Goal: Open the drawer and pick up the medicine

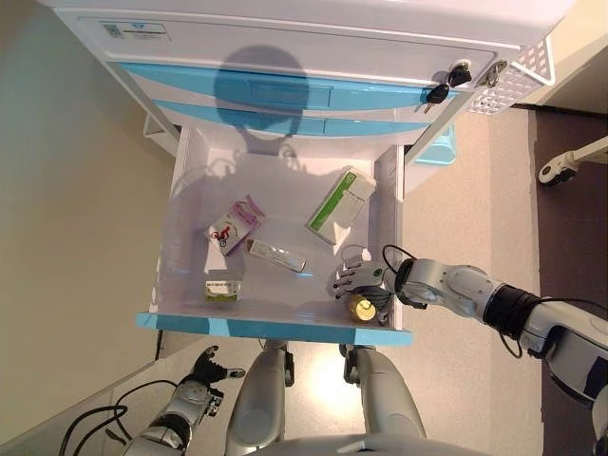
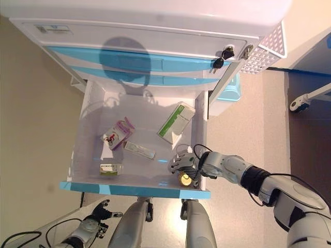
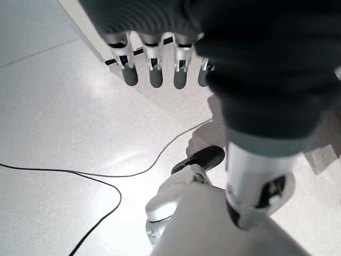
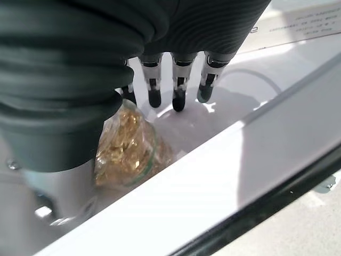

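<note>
The floor (image 1: pixel 76 237) is pale and glossy; to the right it meets a darker strip where a wheeled white base (image 1: pixel 570 161) stands. A white cabinet (image 1: pixel 285 47) with blue-fronted drawers stands on the far side, keys (image 1: pixel 446 84) hanging in its lock and a perforated white basket (image 1: pixel 522 76) on its right side. The bottom drawer (image 1: pixel 180 218) is pulled fully out toward the robot. Inside lie a green-and-white box (image 1: pixel 340 204) far right, a pink-and-white box (image 1: pixel 234 226) at centre left, a flat white strip pack (image 1: pixel 276 256) just beside it, and a small green-labelled box (image 1: pixel 223 290) near left. The medicine, a clear packet of golden contents (image 4: pixel 125 146), sits in the near right corner. The right hand (image 1: pixel 359 281) is over it, fingers (image 4: pixel 178 90) straight and reaching past the packet (not curled round it). The drawer's near wall (image 4: pixel 176 192) stands close beside the packet. The left hand (image 1: pixel 201 378) hangs low over the floor, fingers (image 3: pixel 154 69) extended and holding nothing.
</note>
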Available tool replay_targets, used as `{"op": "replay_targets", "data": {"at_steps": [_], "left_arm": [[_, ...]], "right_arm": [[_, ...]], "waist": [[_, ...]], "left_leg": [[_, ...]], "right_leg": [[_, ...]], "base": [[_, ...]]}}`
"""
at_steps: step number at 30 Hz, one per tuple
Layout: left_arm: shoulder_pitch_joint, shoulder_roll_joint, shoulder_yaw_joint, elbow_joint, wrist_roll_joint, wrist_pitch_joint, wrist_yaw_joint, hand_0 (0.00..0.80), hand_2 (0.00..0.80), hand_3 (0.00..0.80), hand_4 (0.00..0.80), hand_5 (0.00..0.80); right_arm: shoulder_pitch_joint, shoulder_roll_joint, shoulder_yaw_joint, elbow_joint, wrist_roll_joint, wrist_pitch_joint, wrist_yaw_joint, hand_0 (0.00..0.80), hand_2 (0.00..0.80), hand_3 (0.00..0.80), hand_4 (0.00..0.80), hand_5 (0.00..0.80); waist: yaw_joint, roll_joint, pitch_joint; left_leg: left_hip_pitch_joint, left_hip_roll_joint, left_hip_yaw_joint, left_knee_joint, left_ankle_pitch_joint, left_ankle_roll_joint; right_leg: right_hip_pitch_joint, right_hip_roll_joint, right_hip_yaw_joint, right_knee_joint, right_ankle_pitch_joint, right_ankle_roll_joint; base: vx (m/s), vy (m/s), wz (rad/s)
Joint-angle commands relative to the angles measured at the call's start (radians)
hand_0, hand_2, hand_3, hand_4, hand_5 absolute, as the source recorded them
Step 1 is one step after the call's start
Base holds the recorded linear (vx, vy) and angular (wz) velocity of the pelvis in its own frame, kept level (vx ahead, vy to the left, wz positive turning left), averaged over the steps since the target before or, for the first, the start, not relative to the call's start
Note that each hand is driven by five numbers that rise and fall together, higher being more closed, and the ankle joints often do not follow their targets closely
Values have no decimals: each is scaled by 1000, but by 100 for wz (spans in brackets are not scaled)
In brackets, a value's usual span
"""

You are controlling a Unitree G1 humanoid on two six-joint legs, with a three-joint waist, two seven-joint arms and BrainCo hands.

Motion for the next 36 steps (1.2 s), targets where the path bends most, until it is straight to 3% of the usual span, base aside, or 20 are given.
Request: {"op": "replay_targets", "data": {"at_steps": [1,2,10,18,29,36], "left_arm": [[-2,6,11,18,-8,2,1,0,0,0,0,0],[-3,6,10,18,-8,2,1,0,0,0,0,0],[-3,6,4,17,-10,-1,0,0,0,0,0,0],[-4,10,11,15,-11,-1,-2,0,0,0,0,0],[1,12,27,15,-13,-1,5,0,0,0,0,0],[10,5,18,9,-15,-7,10,0,0,0,0,0]], "right_arm": [[72,15,48,11,-20,-12,27,715,715,715,715,715],[78,21,48,22,-25,-13,26,800,800,800,800,800],[116,57,40,102,-56,-4,6,800,800,800,800,800],[120,37,28,45,-31,-11,17,800,800,800,800,800],[89,17,-13,-77,91,-5,25,800,800,800,800,800],[39,17,-69,-87,180,15,-42,800,800,800,800,800]], "waist": [[2,-33,15],[2,-33,15],[5,-28,17],[4,-34,17],[3,-44,21],[4,-48,11]], "left_leg": [[4,-56,2,13,-52,13],[4,-57,1,15,-52,13],[1,-60,-9,18,-51,14],[-4,-60,-12,17,-48,15],[-4,-57,-8,20,-48,17],[-3,-54,-2,23,-49,17]], "right_leg": [[-32,-25,49,-84,141,51],[-32,-25,49,-82,139,50],[-34,-25,48,-73,133,47],[-38,-23,47,-73,134,47],[-42,-23,43,-69,138,48],[-42,-23,42,-67,140,48]], "base": [[-6,-9,5],[-6,-6,5],[-11,-7,4],[-11,-1,4],[0,0,0],[0,0,0]]}}
